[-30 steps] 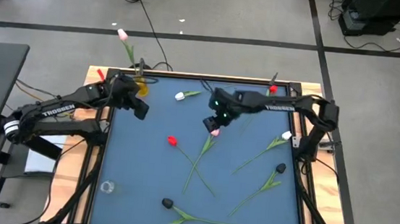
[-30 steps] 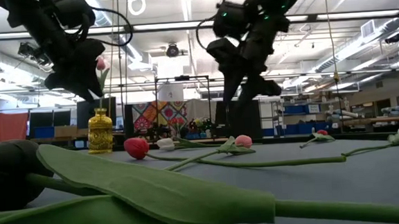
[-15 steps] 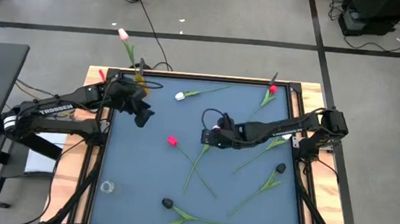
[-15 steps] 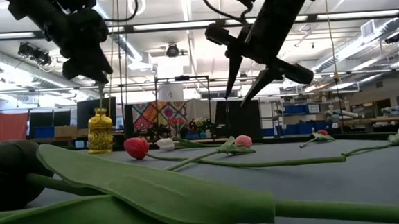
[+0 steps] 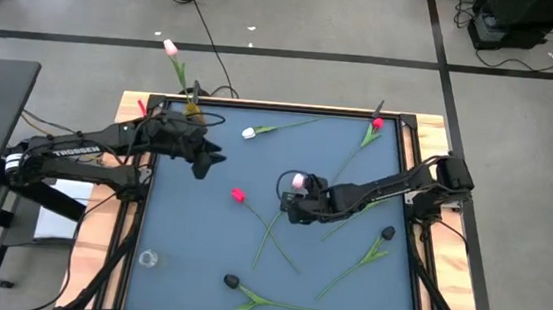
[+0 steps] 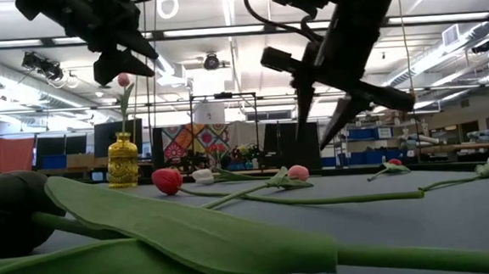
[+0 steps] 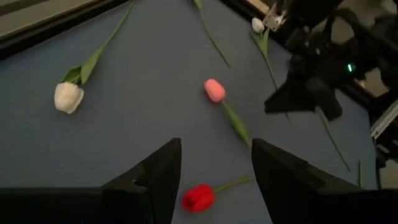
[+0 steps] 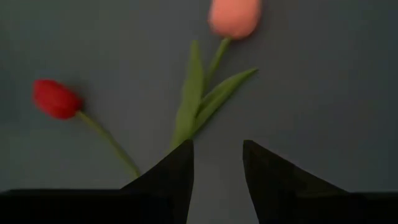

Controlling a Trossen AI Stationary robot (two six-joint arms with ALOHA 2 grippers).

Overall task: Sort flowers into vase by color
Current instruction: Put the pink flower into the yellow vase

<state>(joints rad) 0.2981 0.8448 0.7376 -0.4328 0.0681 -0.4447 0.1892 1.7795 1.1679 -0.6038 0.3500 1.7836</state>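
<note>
Above pink tulip (image 5: 297, 180), right end effector (image 5: 288, 208), fingers apart.

The only readable text is the white brand word "TROSSEN" printed along the left arm (image 5: 81, 146) in the high view, near the table's left edge; nothing else legible shows on the table or in the room beyond.

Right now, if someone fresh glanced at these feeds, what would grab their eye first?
Probably the open right gripper, hanging over the leafy stem of the pink-headed artificial tulip mid-table, with a red-headed tulip lying just beside. Next, the small gold vase at the table's far left corner, holding one tall pink tulip, with the open left gripper close by it.
</note>
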